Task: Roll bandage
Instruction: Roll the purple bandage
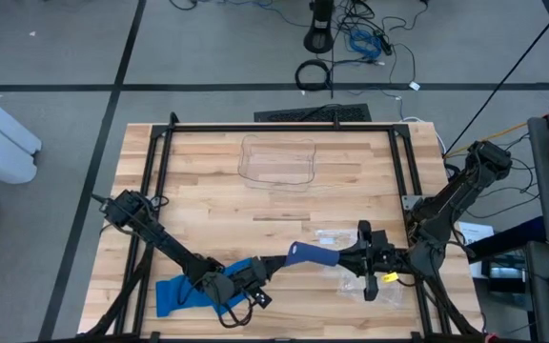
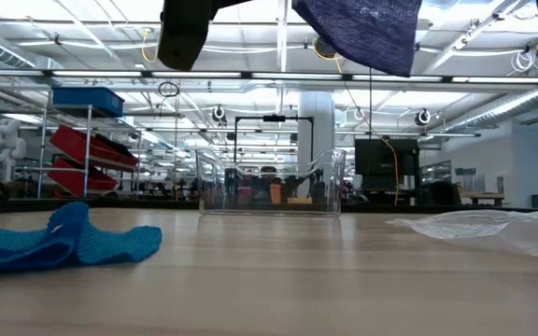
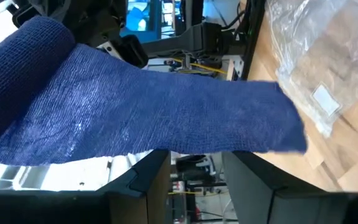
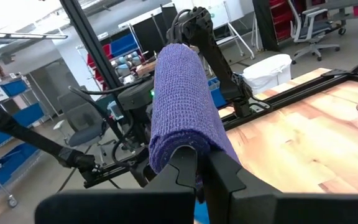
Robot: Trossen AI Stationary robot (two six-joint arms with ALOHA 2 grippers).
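High view, right gripper [image 1: 358, 250]: near the table's front edge, right of centre, fingers pinched on one end of the dark blue woven elastic bandage [image 1: 311, 253]
Right wrist view: the two dark fingers [image 4: 184, 163] press together on the bandage [image 4: 182, 106], which is wrapped over them in a rounded fold
Left gripper [image 1: 253, 273]: front of the table, left of centre, at the bandage's other end; its fingers are partly open
Left wrist view: the bandage [image 3: 123, 106] stretches flat and wide across the picture, above the left fingers [image 3: 135, 180]
Bandage position: held in the air between the two grippers, clear of the tabletop; the low view shows a hanging piece [image 2: 362, 33] high above the wood
Light blue crumpled cloth [image 1: 181, 291]: lying on the light wooden slatted table [image 1: 208, 181] at the front left, just beside the left arm; also seen in the low view [image 2: 59, 241]
Clear plastic rectangular tray [image 1: 278, 160]: at the back centre of the table, well apart from both grippers; nothing can be made out inside it in either the high or low view [image 2: 271, 187]
Clear plastic wrapper bag [image 1: 346, 257]: flat on the table at the front right, under the right gripper; a small white label [image 3: 324, 98] shows on it
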